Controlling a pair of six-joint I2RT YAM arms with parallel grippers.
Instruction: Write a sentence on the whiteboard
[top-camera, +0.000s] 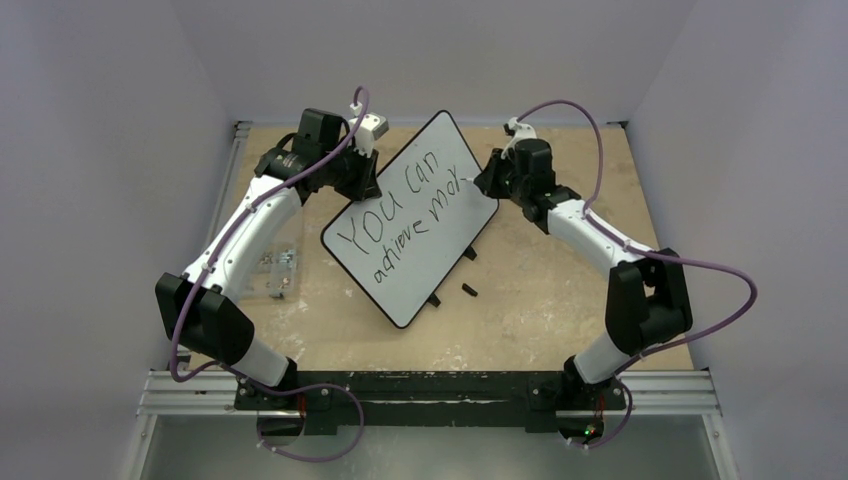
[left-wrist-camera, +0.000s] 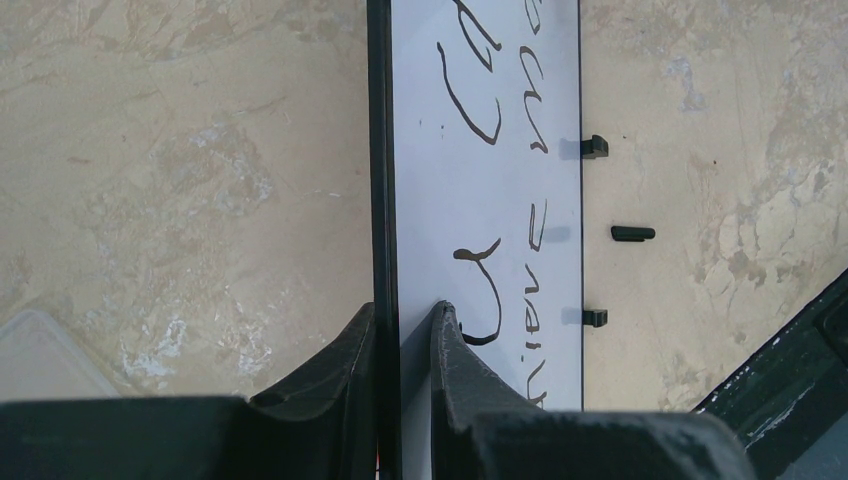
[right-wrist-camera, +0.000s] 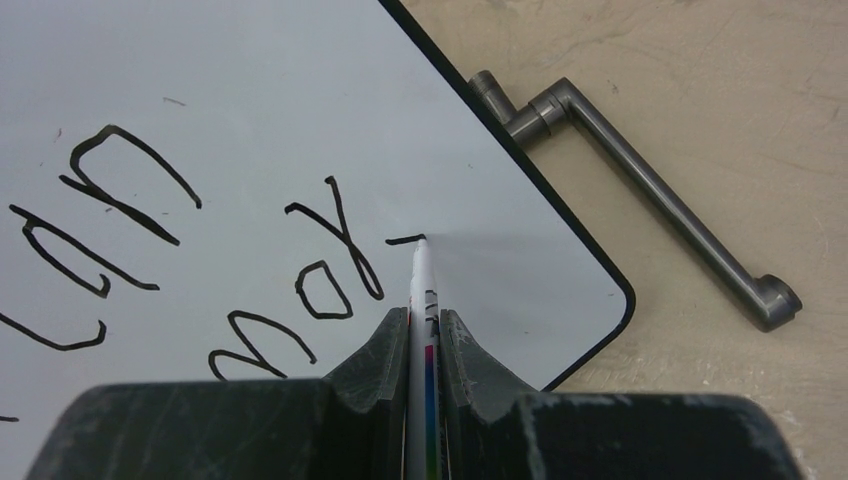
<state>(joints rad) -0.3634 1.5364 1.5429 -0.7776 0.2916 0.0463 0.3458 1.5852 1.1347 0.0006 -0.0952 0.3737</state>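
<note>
The whiteboard (top-camera: 441, 148) lies tilted on the table between both arms. The sentence (top-camera: 398, 215) is in black marker on two lines, "You can" above "achieve mor". My left gripper (top-camera: 366, 186) is shut on the whiteboard's black-framed edge (left-wrist-camera: 382, 150), one finger on each face, its jaws (left-wrist-camera: 405, 310) beside the lettering (left-wrist-camera: 482, 290). My right gripper (right-wrist-camera: 424, 315) is shut on a white marker pen (right-wrist-camera: 421, 272). The pen's tip touches the whiteboard (right-wrist-camera: 250, 80) at a short fresh stroke after "mor" (right-wrist-camera: 330, 260). In the top view the right gripper (top-camera: 489, 186) sits at the board's right edge.
A small loose black piece (top-camera: 469, 290) (left-wrist-camera: 632, 233) lies on the wooden table beside the board's black feet (left-wrist-camera: 594, 147). A grey metal crank-shaped bar (right-wrist-camera: 640, 180) lies just past the board's corner. A clear plastic object (top-camera: 276, 270) sits at the left.
</note>
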